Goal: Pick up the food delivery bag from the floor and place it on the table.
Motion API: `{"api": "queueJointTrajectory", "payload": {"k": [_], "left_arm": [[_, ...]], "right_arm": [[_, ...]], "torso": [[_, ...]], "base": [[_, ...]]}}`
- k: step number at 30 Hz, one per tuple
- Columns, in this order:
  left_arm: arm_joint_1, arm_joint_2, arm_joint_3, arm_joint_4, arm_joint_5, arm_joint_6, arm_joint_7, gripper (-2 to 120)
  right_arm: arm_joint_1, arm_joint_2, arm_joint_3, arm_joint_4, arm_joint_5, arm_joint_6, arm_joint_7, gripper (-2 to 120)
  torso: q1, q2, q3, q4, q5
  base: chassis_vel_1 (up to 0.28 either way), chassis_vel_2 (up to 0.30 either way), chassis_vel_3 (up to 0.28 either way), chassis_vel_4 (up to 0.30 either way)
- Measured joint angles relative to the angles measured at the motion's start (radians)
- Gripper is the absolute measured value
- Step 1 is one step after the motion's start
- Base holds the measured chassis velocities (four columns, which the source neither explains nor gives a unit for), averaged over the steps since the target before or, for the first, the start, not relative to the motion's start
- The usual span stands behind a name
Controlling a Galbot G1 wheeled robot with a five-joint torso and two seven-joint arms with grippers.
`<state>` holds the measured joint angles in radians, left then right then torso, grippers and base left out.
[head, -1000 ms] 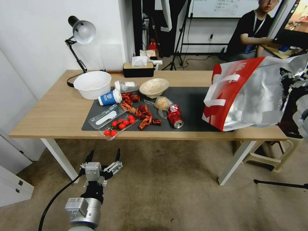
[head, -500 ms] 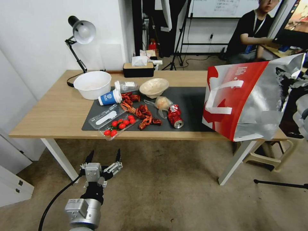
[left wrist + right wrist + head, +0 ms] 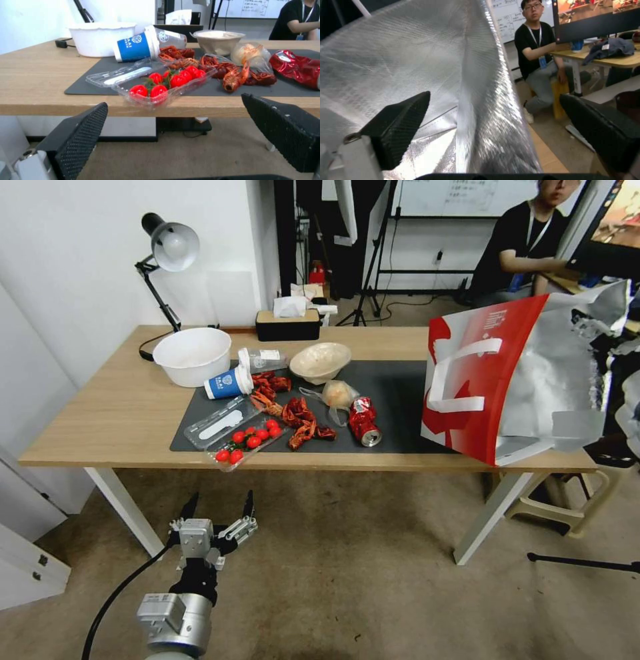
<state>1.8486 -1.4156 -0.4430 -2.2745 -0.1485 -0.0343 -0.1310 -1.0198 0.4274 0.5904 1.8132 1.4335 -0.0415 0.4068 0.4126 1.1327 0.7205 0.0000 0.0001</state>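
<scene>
Light-wood table [image 3: 120, 413] on white legs, dark grey mat [image 3: 400, 393] across the middle, brownish stained floor [image 3: 347, 580] below. Food delivery bag [image 3: 480, 380] sits tilted at the table's right end, base at the front edge and partly on the mat, red-and-white face with white handles toward the centre, foil mouth gaping to the right.

Clutter left of the bag: crushed red can [image 3: 363, 421], small clear plastic bag [image 3: 337, 395], crayfish shells [image 3: 297, 417], clear tray of cherry tomatoes [image 3: 250, 439], tipped blue cup [image 3: 227, 383], white bowl [image 3: 192, 355], beige bowl [image 3: 320, 361], desk lamp [image 3: 167, 253], tissue box [image 3: 288, 323] at the back.

Left hand [image 3: 219, 508] hangs low over the floor in front of the table, fingers spread, holding nothing. Left wrist view looks along the table edge: tomatoes [image 3: 166, 81] overhang the front slightly.

Right wrist view: right hand [image 3: 493, 112] straddles the bag's foil wall [image 3: 420, 62], one finger inside and one outside, wide apart; probably not gripping it, though contact is hard to read.
</scene>
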Motion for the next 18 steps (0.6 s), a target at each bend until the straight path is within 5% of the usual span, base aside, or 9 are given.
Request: {"api": "queueJointTrajectory", "payload": {"k": [18], "left_arm": [[0.009, -0.007, 0.003, 0.0, 0.009, -0.017, 0.005, 100]], "right_arm": [[-0.002, -0.016, 0.005, 0.01, -0.019, 0.018, -0.03, 100]], "torso": [[0.0, 0.0, 0.0, 0.0, 0.0]], "base": [[0.0, 0.0, 0.0, 0.0]]}}
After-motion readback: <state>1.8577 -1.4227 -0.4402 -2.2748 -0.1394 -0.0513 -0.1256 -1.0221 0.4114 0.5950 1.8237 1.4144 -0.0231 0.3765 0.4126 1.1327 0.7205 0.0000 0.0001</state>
